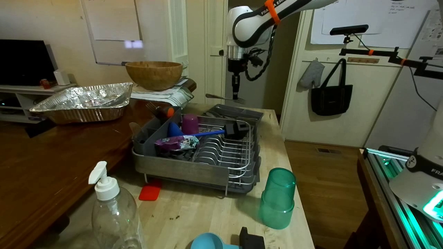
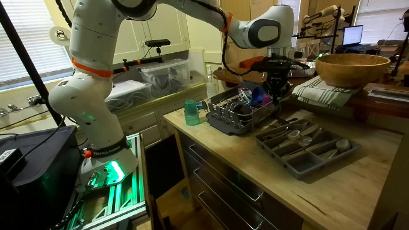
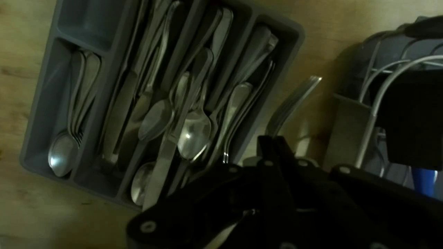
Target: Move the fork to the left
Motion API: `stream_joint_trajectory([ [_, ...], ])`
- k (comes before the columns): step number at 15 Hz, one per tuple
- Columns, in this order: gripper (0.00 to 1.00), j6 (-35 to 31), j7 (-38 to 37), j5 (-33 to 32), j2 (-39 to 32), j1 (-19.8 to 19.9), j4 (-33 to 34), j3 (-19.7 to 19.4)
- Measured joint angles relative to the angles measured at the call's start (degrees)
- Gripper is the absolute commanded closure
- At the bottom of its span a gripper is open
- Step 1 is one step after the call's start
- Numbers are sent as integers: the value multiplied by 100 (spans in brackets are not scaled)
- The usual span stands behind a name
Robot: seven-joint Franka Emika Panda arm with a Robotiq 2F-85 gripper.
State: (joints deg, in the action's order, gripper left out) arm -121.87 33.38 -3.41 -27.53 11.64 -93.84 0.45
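My gripper (image 1: 235,98) is shut on a metal fork (image 1: 215,97) and holds it roughly level in the air above the counter in an exterior view. In the wrist view the fork's tines (image 3: 292,105) stick out past the shut fingertips (image 3: 271,139), and a strip of handle shows below among the dark fingers. The tines lie over the gap between the grey cutlery tray (image 3: 300,34) on the left and the dish rack (image 3: 349,128) on the right. In an exterior view the gripper (image 2: 276,99) is at the rack's far end; I cannot make out the fork there.
The cutlery tray (image 2: 329,167) holds several spoons, knives and forks. The dish rack (image 1: 183,173) holds a purple cup (image 1: 190,124), a blue-handled utensil and a wrapper. Stacked green cups (image 1: 278,199) and a soap bottle (image 1: 116,214) stand nearby. A wooden bowl (image 2: 351,70) sits on a towel.
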Motion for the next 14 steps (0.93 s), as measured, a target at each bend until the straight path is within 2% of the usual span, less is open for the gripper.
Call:
stream_joint_trajectory([
  [4,99,-968,788,773,455,42,-743,386],
  [9,99,-1863,2434,1898,1100,149,-1421,704],
  [12,99,-1983,3672,2867,1286,480,-1470,1063],
  [14,96,-1879,4218,3458,1282,519,-1380,1067],
])
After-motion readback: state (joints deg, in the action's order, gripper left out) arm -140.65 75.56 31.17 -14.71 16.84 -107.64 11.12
